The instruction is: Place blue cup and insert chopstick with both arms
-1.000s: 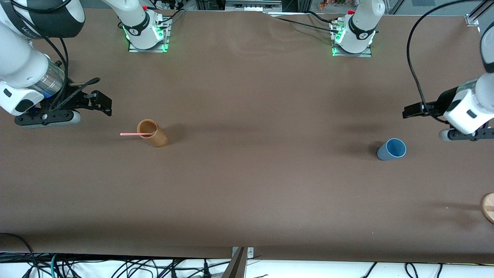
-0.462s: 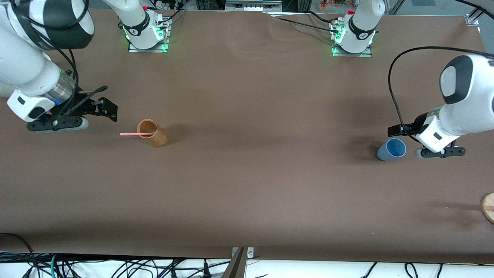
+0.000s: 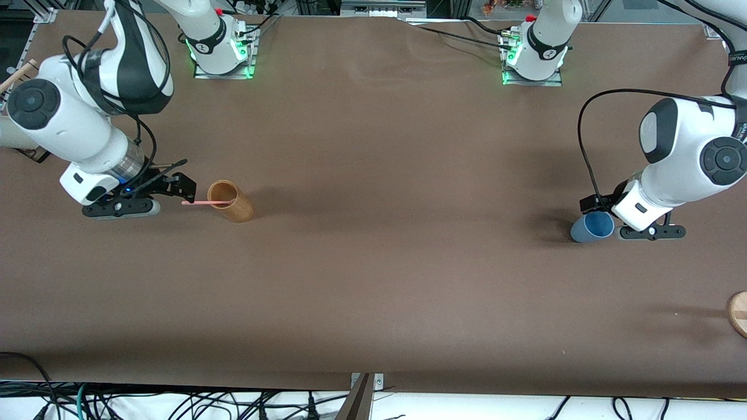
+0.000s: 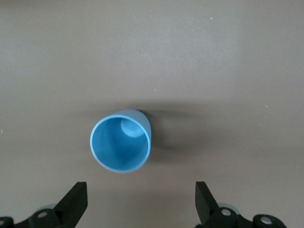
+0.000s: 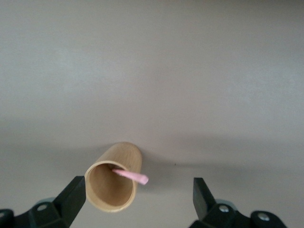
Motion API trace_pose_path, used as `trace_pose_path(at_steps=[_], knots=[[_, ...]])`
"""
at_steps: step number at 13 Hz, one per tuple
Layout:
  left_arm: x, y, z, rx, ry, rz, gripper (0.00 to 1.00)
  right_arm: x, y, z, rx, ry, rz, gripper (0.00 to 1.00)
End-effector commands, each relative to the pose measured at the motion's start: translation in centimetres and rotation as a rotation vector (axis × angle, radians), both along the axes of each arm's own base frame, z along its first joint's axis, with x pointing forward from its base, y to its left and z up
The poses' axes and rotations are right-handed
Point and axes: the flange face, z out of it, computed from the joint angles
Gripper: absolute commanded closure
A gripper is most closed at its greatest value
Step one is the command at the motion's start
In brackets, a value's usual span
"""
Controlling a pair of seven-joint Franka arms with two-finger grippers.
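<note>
The blue cup (image 3: 591,226) stands upright at the left arm's end of the table. My left gripper (image 3: 594,206) hangs open just over it; in the left wrist view the cup (image 4: 120,144) sits just ahead of the open left gripper (image 4: 140,205), not between the fingers. The pink chopstick (image 3: 205,203) leans in a tan wooden cup (image 3: 231,202) at the right arm's end, its free end pointing at my right gripper (image 3: 182,186). In the right wrist view the chopstick tip (image 5: 131,176) and tan cup (image 5: 114,176) lie ahead of the open, empty right gripper (image 5: 137,199).
A round wooden object (image 3: 738,314) shows at the table's edge at the left arm's end, nearer the front camera. A wooden rack (image 3: 16,73) shows at the right arm's end. The arm bases (image 3: 220,46) stand along the table's top edge in the front view.
Both arms have swung in and down. My left gripper has moved over to the blue cup. My right gripper has moved toward the chopstick's free end. The cups and the chopstick have not moved.
</note>
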Motion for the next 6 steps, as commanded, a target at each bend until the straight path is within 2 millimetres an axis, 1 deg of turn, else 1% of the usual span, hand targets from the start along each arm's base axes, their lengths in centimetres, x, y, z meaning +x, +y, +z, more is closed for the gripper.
trace_pose_path(at_steps=[1, 2, 4, 6], knots=[[-0.5, 0.8, -2.8, 0.007, -0.042, -0.043, 0.0, 0.0, -0.6, -2.0, 0.008, -0.018, -0.011, 0.0], [-0.2, 0.9, -4.0, 0.004, -0.045, -0.043, 0.0, -0.4, -0.6, -3.1, 0.011, -0.03, -0.014, 0.0], [0.2, 0.8, -5.9, 0.0, -0.062, -0.046, 0.0, -1.2, -0.8, -5.2, 0.013, -0.049, -0.024, 0.0], [0.5, 0.7, -7.3, -0.003, -0.076, -0.05, 0.0, -1.8, -0.8, -6.6, 0.018, -0.078, -0.027, 0.0]])
